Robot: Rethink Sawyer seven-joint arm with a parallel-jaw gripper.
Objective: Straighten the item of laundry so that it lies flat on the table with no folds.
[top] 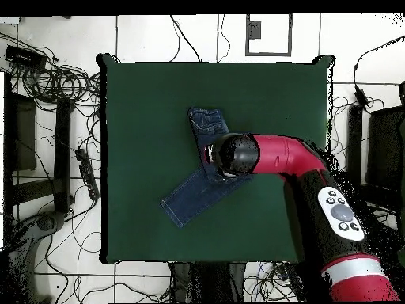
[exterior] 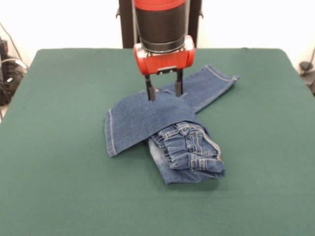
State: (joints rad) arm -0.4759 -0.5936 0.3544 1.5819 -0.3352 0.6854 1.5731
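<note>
The small blue denim jeans (exterior: 147, 120) lie folded near the middle of the green table (exterior: 59, 147). One leg is folded across the body toward the left. The other leg (exterior: 209, 81) stretches to the back right. The gathered waistband (exterior: 189, 147) faces the near edge. My gripper (exterior: 164, 92) hangs straight down over the far edge of the folded leg, open, with its fingertips (exterior: 150, 94) above the cloth. In the overhead view the red arm (top: 277, 154) covers the gripper and the middle of the jeans (top: 190, 198).
The jeans take up only a small part of the table (top: 142, 119). Cables (top: 55, 95) and dark equipment lie on the floor to the sides of the table. The robot's pedestal (exterior: 125, 19) stands behind the table's far edge.
</note>
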